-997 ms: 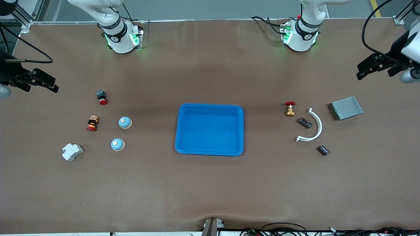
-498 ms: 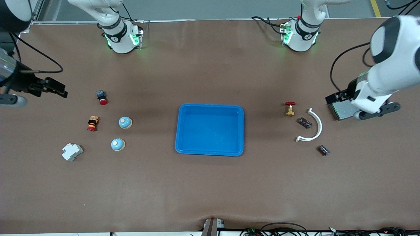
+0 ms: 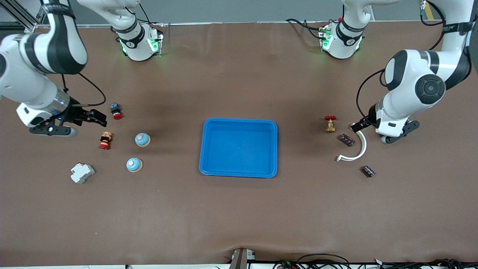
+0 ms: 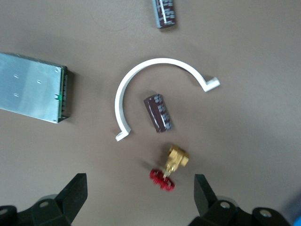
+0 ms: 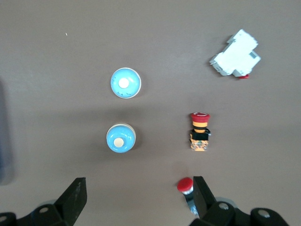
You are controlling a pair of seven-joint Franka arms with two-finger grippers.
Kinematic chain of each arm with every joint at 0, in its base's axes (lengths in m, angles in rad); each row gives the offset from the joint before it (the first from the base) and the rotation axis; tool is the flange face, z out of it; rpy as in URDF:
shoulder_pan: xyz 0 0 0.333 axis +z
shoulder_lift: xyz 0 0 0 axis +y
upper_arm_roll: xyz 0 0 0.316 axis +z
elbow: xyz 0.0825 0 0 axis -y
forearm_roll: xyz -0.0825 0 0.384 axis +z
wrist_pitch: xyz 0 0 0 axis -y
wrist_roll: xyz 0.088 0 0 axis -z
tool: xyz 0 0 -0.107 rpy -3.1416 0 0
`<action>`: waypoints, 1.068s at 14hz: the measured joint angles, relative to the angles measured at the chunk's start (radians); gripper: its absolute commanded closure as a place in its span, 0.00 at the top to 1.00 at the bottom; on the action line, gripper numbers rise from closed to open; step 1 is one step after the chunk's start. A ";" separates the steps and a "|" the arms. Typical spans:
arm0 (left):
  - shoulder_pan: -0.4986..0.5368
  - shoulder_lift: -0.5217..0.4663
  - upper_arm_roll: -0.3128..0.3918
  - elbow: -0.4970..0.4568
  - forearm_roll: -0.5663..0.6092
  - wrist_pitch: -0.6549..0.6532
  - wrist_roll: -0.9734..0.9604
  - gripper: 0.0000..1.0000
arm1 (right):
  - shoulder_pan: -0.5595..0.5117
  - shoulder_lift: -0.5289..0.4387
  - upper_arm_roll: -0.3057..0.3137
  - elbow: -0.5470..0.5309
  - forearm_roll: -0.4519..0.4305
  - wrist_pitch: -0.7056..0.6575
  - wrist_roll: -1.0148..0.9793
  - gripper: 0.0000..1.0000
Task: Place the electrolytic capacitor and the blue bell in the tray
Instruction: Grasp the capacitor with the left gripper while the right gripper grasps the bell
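The blue tray (image 3: 239,175) lies empty at the table's middle. Two blue bells (image 3: 142,139) (image 3: 134,164) stand toward the right arm's end, also in the right wrist view as one bell (image 5: 125,83) and the other (image 5: 121,139). Two dark electrolytic capacitors (image 3: 346,139) (image 3: 368,171) lie toward the left arm's end; one capacitor (image 4: 159,113) sits inside a white arc (image 4: 155,70), the second (image 4: 164,12) outside it. My left gripper (image 3: 359,126) (image 4: 139,188) hangs open by the arc's end, holding nothing. My right gripper (image 3: 95,117) (image 5: 138,188) is open and empty beside a red push button (image 5: 186,186).
A brass valve with a red wheel (image 3: 330,124) stands beside the arc (image 3: 358,147). A grey metal box (image 4: 33,87) lies under the left arm. A red-and-orange button (image 3: 105,140) and a white breaker (image 3: 82,173) lie near the bells.
Both arms have swung in from the table's ends. The left gripper now hangs by the white arc and hides the grey box; the right gripper has come beside the red push button.
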 measured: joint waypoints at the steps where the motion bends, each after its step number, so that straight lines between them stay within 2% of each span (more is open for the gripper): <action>1: 0.002 0.022 0.000 -0.019 0.000 0.049 -0.044 1.00 | 0.007 0.000 0.000 -0.027 0.000 0.031 0.003 1.00; 3: 0.003 0.073 0.001 -0.049 0.000 0.151 -0.159 1.00 | 0.020 0.008 0.000 -0.066 0.000 0.070 0.010 1.00; 5: 0.003 0.128 0.001 -0.060 0.000 0.225 -0.230 0.91 | 0.036 0.031 0.001 -0.088 0.000 0.109 0.023 1.00; 10: 0.033 0.210 0.004 -0.080 0.000 0.357 -0.253 0.82 | 0.091 0.134 0.001 -0.180 0.000 0.352 0.091 1.00; 13: 0.047 0.249 0.004 -0.080 0.000 0.395 -0.253 0.79 | 0.097 0.202 0.001 -0.190 0.000 0.428 0.097 1.00; 15: 0.047 0.268 0.004 -0.079 0.000 0.415 -0.253 0.72 | 0.097 0.235 0.000 -0.191 0.000 0.465 0.097 1.00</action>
